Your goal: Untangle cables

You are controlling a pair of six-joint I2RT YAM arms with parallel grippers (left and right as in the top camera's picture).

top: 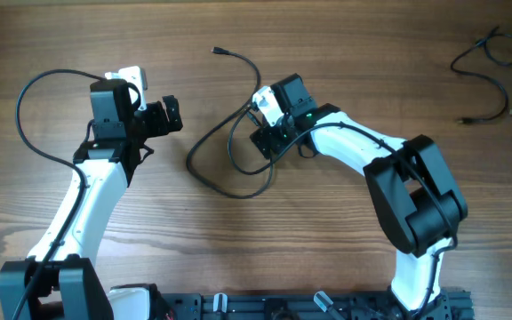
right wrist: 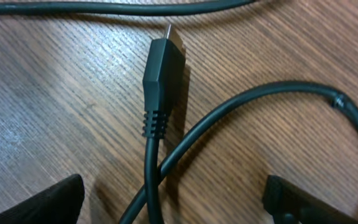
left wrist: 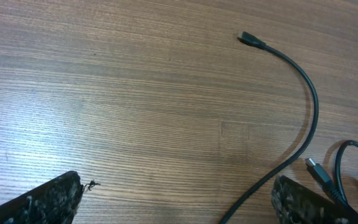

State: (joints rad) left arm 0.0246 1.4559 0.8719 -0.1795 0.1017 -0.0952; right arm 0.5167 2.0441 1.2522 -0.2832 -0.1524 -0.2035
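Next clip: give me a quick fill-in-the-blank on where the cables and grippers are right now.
1. Of the left gripper and right gripper, the ___ one is over the looped cable.
2. The left gripper holds ___.
3. Both grippers' jaws stand ___.
4. The spare cables are coloured ___.
Missing words: right; nothing; open; black.

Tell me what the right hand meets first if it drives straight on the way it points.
Likely the cord behind the plug, where a second cord crosses it, inside the open right hand; the table lies just beneath. Depth is unclear.
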